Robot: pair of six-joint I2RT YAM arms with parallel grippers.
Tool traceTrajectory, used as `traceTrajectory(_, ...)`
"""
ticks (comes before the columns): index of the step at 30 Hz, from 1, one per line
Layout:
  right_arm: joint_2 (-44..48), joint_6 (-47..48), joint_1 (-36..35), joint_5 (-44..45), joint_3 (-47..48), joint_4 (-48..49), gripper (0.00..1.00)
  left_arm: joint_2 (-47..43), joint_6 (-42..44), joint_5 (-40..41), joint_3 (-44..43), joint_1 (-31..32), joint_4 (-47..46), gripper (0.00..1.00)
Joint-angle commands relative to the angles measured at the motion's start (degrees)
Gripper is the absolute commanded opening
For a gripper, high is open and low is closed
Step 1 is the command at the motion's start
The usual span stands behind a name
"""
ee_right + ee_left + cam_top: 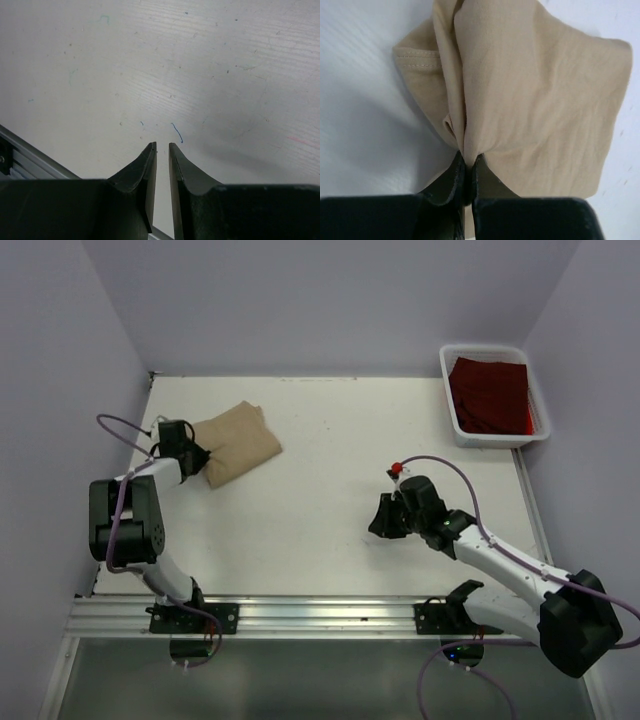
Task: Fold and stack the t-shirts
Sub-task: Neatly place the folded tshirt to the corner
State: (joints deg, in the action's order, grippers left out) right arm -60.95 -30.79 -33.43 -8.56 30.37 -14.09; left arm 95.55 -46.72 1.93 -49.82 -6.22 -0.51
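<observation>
Tee fold in L gripper, table L edge

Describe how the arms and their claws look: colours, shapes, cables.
The left arm and the right arm have white links and black joint housings. A thin purple cable loops along each. Left claw and right claw each have two dark tapered fingers. A small red part sits by the right wrist.

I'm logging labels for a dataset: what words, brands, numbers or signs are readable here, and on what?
No readable text anywhere.
tan t-shirt: no print or label showing.
dark red t-shirt and white bin: blank.
table: only scuffs and stray marks.
</observation>
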Motion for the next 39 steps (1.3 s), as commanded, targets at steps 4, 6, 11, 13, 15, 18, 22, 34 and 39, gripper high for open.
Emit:
traceTrajectory(4,2.76,0.73,-0.23,0.38,0.66,-3.57,0.19,7.71,-13.29,-2.56,-8.62,-9.15,-12.22,0.00)
traceTrajectory(6,3.55,0.73,-0.23,0.73,0.83,-4.98,0.19,9.82,-18.04,-0.54,-8.62,-10.74,-16.33,0.00)
traceTrajectory(11,5.75,1.17,-0.23,2.31,1.88,-9.54,0.18,19.14,-21.73,-1.58,-18.02,-13.29,-15.66,0.00)
traceTrajectory(13,6.10,1.34,-0.23,3.37,2.23,-10.61,0.18,22.04,-22.27,-1.67,-20.65,-13.73,-17.94,0.00)
traceTrajectory(15,6.11,1.26,-0.23,3.98,3.11,-12.01,0.18,26.06,-22.10,-3.86,-26.60,-14.00,-15.94,0.00)
traceTrajectory(18,5.32,1.08,-0.23,4.60,4.52,-12.98,0.17,29.94,-23.67,-5.62,-31.20,-14.08,-16.62,0.00)
traceTrajectory(22,4.00,0.90,-0.23,4.51,6.45,-14.04,0.16,32.42,-26.84,-7.82,-32.44,-14.26,-20.83,0.00)
traceTrajectory(34,4.26,0.20,-0.23,3.64,6.02,-13.95,0.14,25.23,-31.59,-3.35,-19.36,-14.17,-33.67,0.00)
traceTrajectory(39,6.63,0.38,-0.23,4.34,5.93,-15.35,0.15,23.28,-31.41,-2.55,-19.71,-14.35,-30.33,0.00)
